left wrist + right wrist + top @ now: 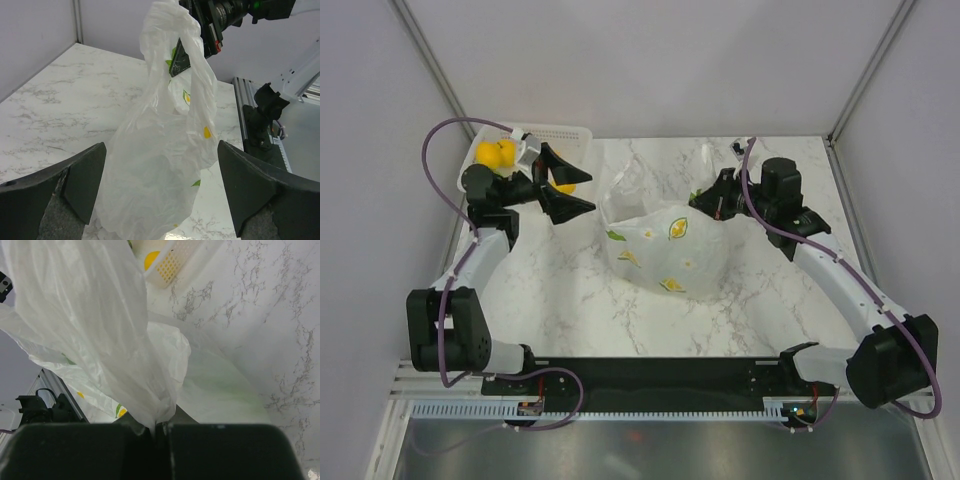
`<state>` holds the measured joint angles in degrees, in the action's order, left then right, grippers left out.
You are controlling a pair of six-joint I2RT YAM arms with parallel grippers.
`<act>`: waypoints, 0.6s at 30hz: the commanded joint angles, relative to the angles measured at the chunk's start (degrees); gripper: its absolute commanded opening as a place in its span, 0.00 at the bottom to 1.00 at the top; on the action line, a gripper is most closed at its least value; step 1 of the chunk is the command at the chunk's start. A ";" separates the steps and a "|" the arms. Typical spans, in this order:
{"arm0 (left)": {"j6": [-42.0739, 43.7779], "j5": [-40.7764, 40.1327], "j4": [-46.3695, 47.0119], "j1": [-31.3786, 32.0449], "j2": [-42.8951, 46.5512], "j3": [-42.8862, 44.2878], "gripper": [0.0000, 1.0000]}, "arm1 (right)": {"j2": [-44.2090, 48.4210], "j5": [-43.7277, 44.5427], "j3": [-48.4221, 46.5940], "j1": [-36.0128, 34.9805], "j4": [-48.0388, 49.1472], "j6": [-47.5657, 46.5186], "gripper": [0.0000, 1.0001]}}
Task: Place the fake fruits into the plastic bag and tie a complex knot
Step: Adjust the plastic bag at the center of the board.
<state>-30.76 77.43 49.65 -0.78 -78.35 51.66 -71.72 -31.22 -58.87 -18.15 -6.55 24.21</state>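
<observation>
The plastic bag [655, 245] stands mid-table, white with lemon prints. My right gripper [705, 200] is shut on the bag's right edge and holds it up; the pinched film shows in the right wrist view [155, 410]. My left gripper [570, 185] is open and empty, just left of the bag, its fingers [75, 185] spread either side of the bag [160, 165] in the left wrist view. Yellow fake fruits [495, 153] lie in the white basket [565, 135] behind the left gripper. No knot shows. I cannot see fruit inside the bag.
The white perforated basket stands at the back left corner, also seen in the right wrist view [172, 262]. Grey walls close the table at back and sides. A metal rail [650, 405] runs along the near edge.
</observation>
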 commanded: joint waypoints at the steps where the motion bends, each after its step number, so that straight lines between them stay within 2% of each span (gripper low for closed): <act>1: 1.75 9.49 2.30 0.25 -2.34 4.06 1.00 | -0.61 -1.12 -2.83 -0.04 0.39 -0.74 0.00; 2: 3.41 10.28 1.16 0.77 -2.34 4.85 1.00 | -0.61 -1.03 -2.91 -0.04 0.31 -0.83 0.00; 5: 18.85 7.23 -16.37 2.88 -1.29 8.61 1.00 | -0.87 -1.12 -3.27 -0.04 0.39 -0.74 0.00; 7: 18.90 7.21 -16.43 4.11 -1.54 11.78 1.00 | -0.87 -1.03 -3.35 -0.04 0.39 -0.65 0.00; 8: 42.48 4.60 -40.18 4.46 -2.07 15.10 1.00 | -0.87 -1.12 -3.44 -0.13 0.39 -0.39 0.00; 12: 41.49 6.86 -42.44 6.13 -6.19 19.61 1.00 | -0.44 -0.86 -3.71 -0.04 0.48 -0.30 0.00; 18: 43.15 6.60 -42.79 9.56 -10.06 21.64 1.00 | 0.35 -0.59 -4.06 -0.13 0.39 -0.30 0.00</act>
<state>6.26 82.85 10.98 6.98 -86.52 71.07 -72.42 -31.22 -60.20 -18.15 -7.38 24.21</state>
